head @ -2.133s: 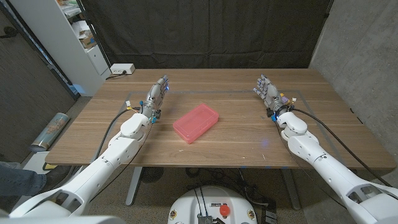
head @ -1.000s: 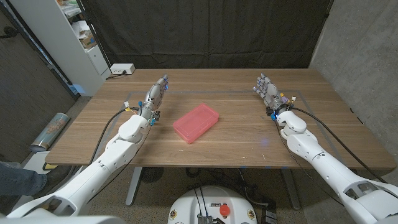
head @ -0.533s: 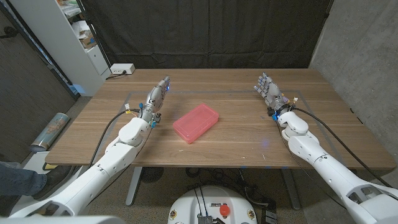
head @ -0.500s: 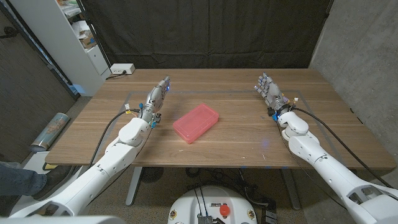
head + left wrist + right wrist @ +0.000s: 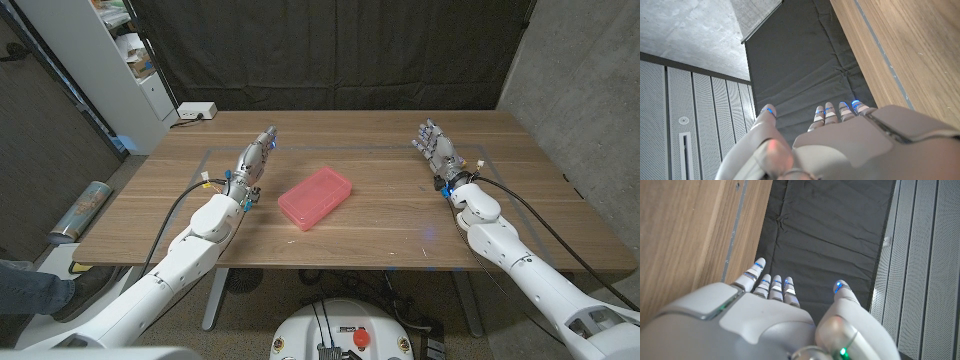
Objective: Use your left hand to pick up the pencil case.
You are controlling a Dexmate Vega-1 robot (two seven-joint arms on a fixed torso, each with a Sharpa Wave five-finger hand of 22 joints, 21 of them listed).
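Sitting across the whole scene: wooden table [image 5: 400, 225], nothing odd there. Lying flat near the middle, slightly left, angled: pink pencil case [image 5: 316, 197], untouched. Hovering just left of the case: left hand [image 5: 254, 160], fingers straight and apart, holding nothing. Creeping rightward toward the case compared with a couple seconds back, and tilting a bit. Looking like the reach is only starting. Waiting over on the far right: right hand [image 5: 436, 150], spread out, empty too, barely shifting.
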